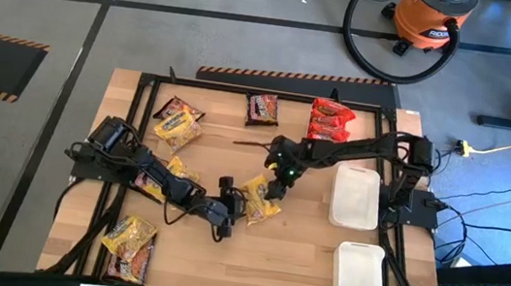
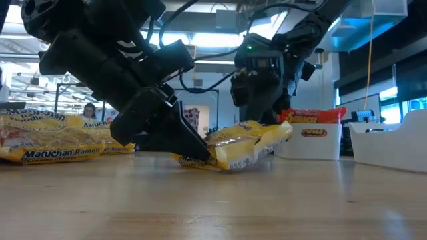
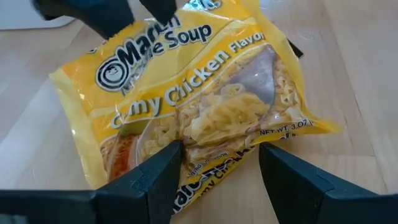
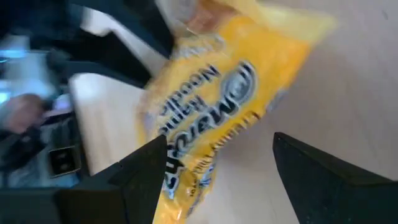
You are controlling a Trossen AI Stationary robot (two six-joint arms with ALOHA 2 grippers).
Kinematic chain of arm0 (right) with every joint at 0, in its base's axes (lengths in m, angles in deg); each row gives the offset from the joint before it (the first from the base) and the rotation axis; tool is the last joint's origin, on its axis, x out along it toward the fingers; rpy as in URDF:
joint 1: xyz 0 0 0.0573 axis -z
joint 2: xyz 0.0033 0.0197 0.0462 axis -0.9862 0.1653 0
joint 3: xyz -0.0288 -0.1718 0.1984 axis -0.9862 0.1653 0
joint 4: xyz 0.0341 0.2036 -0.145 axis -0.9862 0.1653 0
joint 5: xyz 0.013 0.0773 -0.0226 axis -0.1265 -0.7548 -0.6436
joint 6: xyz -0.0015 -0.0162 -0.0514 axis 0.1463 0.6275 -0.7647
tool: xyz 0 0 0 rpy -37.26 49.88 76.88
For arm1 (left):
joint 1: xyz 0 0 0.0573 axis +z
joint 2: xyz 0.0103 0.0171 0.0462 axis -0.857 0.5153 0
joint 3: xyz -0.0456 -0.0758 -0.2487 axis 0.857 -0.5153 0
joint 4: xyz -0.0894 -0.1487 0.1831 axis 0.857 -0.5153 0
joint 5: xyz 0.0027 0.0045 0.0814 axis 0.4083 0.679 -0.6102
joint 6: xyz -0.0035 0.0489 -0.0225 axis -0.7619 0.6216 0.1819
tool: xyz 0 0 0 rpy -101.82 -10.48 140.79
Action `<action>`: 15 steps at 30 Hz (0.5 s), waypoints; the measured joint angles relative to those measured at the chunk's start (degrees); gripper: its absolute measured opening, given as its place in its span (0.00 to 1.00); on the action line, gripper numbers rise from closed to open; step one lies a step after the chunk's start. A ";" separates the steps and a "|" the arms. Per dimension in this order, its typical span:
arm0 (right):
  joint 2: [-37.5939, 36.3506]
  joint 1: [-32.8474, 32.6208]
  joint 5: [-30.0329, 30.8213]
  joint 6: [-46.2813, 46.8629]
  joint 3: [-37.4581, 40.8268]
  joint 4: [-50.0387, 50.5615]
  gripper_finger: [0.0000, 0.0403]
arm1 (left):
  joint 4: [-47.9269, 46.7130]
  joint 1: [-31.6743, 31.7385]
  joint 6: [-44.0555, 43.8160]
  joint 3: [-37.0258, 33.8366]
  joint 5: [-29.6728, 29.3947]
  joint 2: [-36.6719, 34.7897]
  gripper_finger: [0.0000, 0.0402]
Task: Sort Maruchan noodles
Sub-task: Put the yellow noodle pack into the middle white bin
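One yellow Maruchan noodles packet lies mid-table; it rests slanted, its far end raised. My left gripper is open, low at the packet's near-left end, a finger at either side of the packet's end. My right gripper is open above the packet's far end, slanting down; the packet shows between its fingers. My left gripper comes in slanting down from the table's left, its fingers straddling the near end of the packet. Whether they touch the wrapper I cannot tell. My right gripper has one finger in front of the packet's edge; whether it touches I cannot tell.
More packets lie about: yellow and brown ones at far left, a brown one and red ones at the far edge, yellow ones at near left, one under the left arm. Two white trays sit at right.
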 joint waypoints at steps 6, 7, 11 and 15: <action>-0.64 1.62 -8.02 -3.41 -0.08 0.65 0.68 | 0.39 0.02 -0.19 -0.04 0.02 0.04 0.52; -0.64 1.80 -7.21 -3.80 -0.08 0.71 0.68 | 0.41 0.02 -0.20 -0.04 0.02 0.04 0.52; -0.64 1.81 0.84 -4.98 -0.08 2.37 0.68 | 0.53 0.04 -0.22 -0.04 0.06 0.07 0.52; -0.33 1.63 1.38 -4.18 -0.08 3.06 0.68 | 0.61 0.04 -0.22 -0.04 0.06 0.07 0.52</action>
